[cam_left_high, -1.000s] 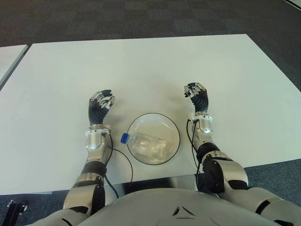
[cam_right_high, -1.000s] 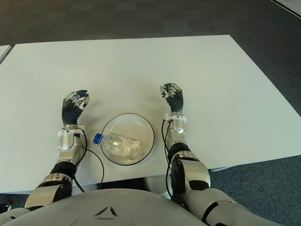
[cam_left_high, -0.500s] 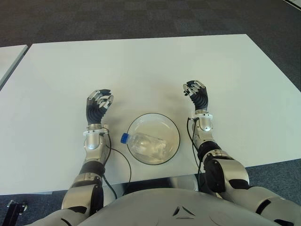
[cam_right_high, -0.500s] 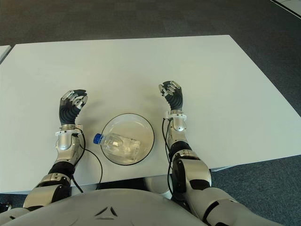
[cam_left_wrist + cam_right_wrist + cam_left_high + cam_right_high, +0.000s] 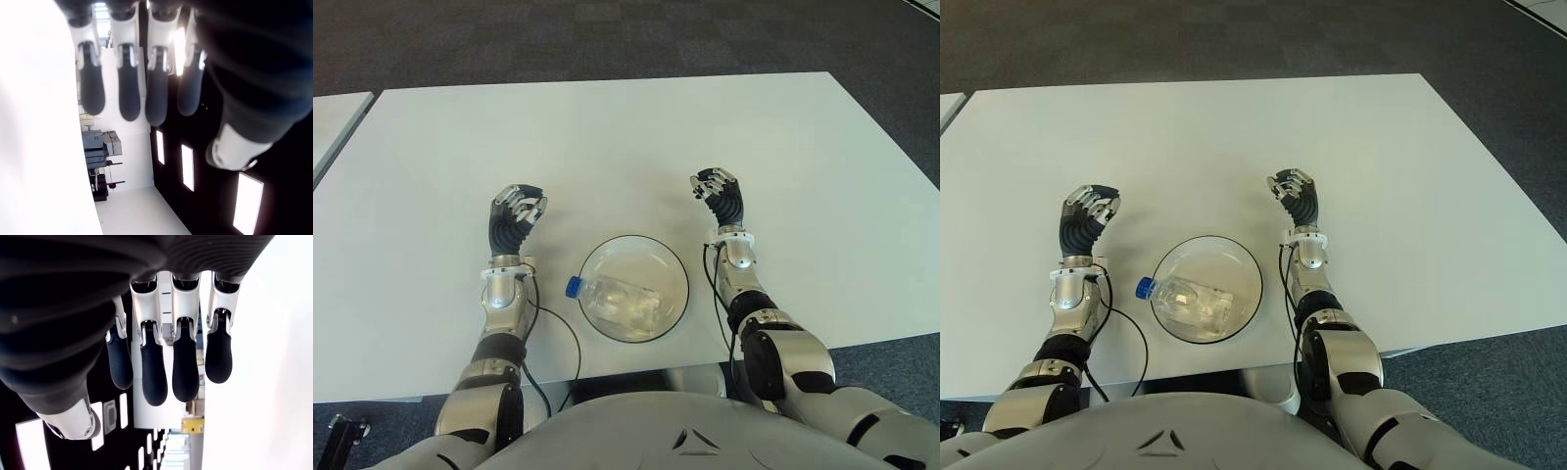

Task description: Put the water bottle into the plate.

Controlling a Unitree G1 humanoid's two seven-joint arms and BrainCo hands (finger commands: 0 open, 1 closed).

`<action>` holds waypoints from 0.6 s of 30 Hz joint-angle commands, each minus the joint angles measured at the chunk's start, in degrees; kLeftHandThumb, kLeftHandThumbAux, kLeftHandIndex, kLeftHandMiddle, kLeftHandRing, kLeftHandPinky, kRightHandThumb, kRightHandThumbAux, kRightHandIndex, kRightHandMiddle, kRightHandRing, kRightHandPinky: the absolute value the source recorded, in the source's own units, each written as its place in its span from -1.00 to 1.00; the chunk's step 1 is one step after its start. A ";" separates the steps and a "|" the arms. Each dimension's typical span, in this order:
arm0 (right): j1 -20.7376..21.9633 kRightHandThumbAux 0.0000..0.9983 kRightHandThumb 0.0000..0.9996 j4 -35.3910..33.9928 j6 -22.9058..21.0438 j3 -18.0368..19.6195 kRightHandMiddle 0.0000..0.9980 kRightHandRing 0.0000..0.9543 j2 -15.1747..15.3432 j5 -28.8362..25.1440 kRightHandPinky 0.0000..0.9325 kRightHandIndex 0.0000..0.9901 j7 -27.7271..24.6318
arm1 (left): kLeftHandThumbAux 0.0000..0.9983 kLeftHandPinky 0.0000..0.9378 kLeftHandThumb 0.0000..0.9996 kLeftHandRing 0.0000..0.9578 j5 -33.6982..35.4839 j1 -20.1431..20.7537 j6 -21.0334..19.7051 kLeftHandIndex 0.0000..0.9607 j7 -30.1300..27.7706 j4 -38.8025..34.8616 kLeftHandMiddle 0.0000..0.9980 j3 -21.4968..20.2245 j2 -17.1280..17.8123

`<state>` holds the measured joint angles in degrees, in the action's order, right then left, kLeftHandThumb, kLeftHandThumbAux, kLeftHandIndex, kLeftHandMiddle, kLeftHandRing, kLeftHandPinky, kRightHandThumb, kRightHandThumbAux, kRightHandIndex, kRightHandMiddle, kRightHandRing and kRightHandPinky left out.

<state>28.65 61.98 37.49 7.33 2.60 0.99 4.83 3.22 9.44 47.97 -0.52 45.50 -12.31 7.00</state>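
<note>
While the water bottle [image 5: 615,301] lies on its side in the plate [image 5: 674,266] at lower centre, keep both arms clear: your left hand [image 5: 515,216] and right hand [image 5: 720,195] flank it, fingers loosely curled, holding nothing, above the tabletop [image 5: 607,147].

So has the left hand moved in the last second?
Yes. The left hand has drifted away from the plate, further out and slightly forward across the table.

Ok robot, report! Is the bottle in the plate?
Both hands, left hand and right hand, empty, either side of plate. Water bottle lying in plate. Nothing in the way.
</note>
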 commanded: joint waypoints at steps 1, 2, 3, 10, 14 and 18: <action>0.16 0.46 0.41 -0.69 -4.26 -0.53 0.04 0.14 0.16 0.43 0.17 -0.13 0.63 | 0.43 0.05 0.40 0.04 -0.77 -0.49 -2.45 -0.10 0.29 -0.38 -0.01 0.61 0.31; 0.15 0.46 0.41 -0.78 -4.71 -0.54 0.04 0.13 0.17 0.33 0.17 -0.13 0.60 | 0.43 0.05 0.40 0.04 -0.76 -0.42 -2.80 -0.10 0.32 -0.36 -0.01 0.59 0.29; 0.12 0.46 0.41 -0.90 -5.06 -0.57 0.04 0.13 0.19 0.25 0.17 -0.13 0.59 | 0.43 0.05 0.40 0.04 -0.76 -0.39 -3.05 -0.10 0.33 -0.38 -0.01 0.58 0.28; -0.17 0.46 0.41 -1.46 -5.22 0.37 0.05 0.14 -0.34 -2.30 0.16 -0.13 -2.57 | 0.43 0.04 0.40 0.05 -0.46 -0.39 -5.33 -0.10 0.02 -1.05 0.00 0.51 0.22; 0.00 0.46 0.41 -1.02 -3.92 0.98 0.04 0.13 -0.57 -3.24 0.18 -0.13 -4.16 | 0.43 0.05 0.40 0.05 -0.34 -0.35 -6.49 -0.10 -0.06 -1.27 0.01 0.53 0.14; 0.64 0.46 0.41 -0.27 -2.62 1.26 0.03 0.13 -0.81 -3.50 0.19 -0.13 -4.71 | 0.43 0.06 0.40 0.06 -0.37 -0.32 -7.17 -0.10 -0.14 -1.49 0.02 0.57 0.15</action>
<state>28.67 60.72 33.79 8.09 2.26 -1.78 0.62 2.87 9.44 42.06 -0.52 44.47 -12.20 7.02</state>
